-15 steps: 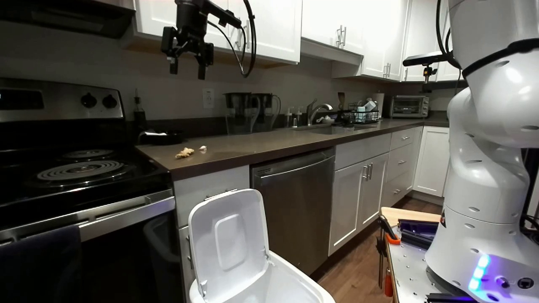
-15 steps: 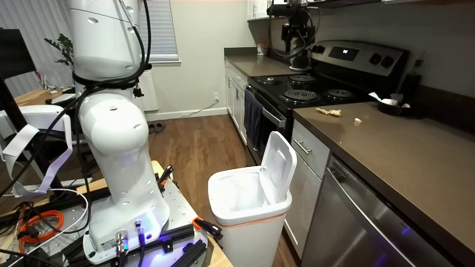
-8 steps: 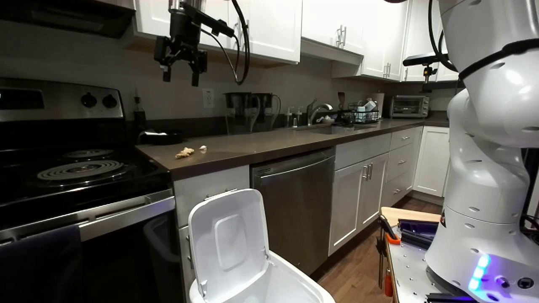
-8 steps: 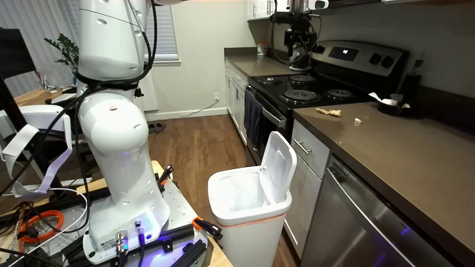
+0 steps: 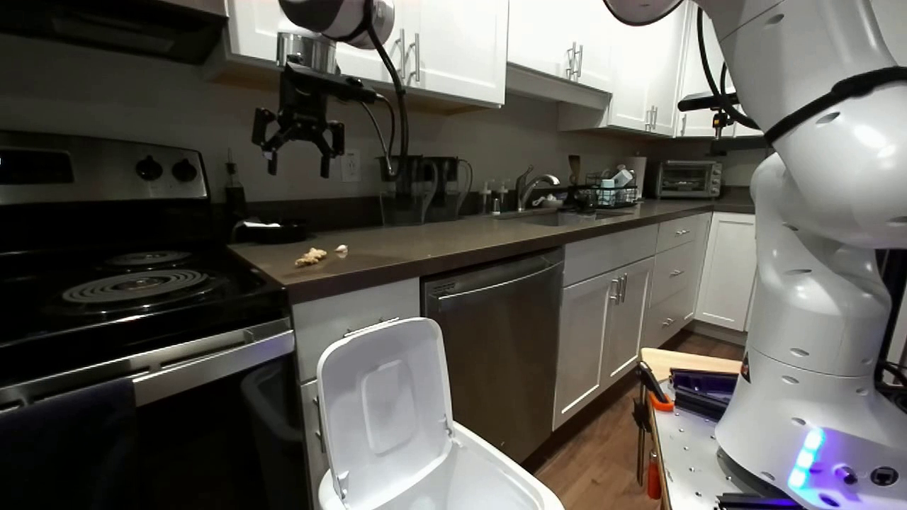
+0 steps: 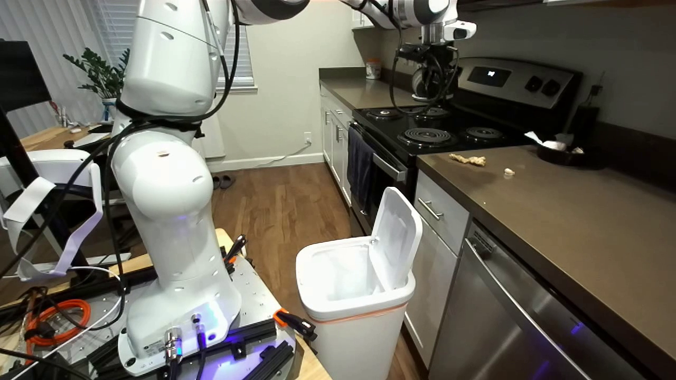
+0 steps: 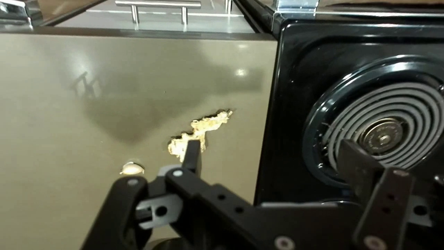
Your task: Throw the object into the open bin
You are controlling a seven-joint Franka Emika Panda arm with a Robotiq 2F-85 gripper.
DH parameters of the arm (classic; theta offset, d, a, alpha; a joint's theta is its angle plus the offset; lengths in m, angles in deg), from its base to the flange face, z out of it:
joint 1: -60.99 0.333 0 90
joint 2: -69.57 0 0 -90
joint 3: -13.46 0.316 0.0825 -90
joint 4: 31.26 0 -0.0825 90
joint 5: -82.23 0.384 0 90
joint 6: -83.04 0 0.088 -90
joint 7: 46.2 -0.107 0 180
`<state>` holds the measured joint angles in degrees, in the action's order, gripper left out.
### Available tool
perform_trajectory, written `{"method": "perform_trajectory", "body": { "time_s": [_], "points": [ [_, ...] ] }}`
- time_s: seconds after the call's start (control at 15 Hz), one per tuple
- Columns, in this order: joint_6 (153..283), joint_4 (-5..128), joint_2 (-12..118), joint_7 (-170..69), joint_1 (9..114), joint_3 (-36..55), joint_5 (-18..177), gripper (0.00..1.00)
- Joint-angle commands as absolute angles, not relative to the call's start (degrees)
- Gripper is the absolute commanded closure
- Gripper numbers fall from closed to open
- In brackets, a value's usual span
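The gripper [image 5: 298, 167] hangs pointing down, well above the counter [image 7: 52, 114], its fingers [image 7: 193, 158] spread wide apart and holding nothing. Below it, on the counter, lies the small off-white bit [image 7: 132, 169]; in the wrist view this shows out past one finger, on that finger's outer side. The knobbly tan piece [image 7: 200, 130] also lies below, closer in line with the same finger (whose tip covers part of it in the wrist view), near the bit but apart from it. The stove [image 7: 295, 86] is below on the other finger's side, and that finger overlaps a coil burner [image 7: 385, 133] there. The line where counter meets stove shows between the two.

The bin [image 6: 356, 338] stands well below the gripper, over toward the arm's base [image 6: 174, 309], its lid [image 6: 398, 237] raised along the edge nearer the counter. In both exterior views a black dish [image 6: 560, 157] sits on the counter, lower than the gripper.
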<state>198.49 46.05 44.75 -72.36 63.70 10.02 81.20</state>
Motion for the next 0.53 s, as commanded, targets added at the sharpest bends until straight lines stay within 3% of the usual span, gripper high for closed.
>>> {"method": "perform_trajectory", "body": {
  "time_s": [0.0,0.33,0.47],
  "points": [
    [197.5,43.2,43.4,-82.1,63.9,8.2,82.5,0.0],
    [198.2,44.4,44.1,-80.6,63.5,8.7,83.1,0.0],
    [200.7,44.5,43.2,-90.2,65.0,7.5,82.8,0.0]
  ]
}}
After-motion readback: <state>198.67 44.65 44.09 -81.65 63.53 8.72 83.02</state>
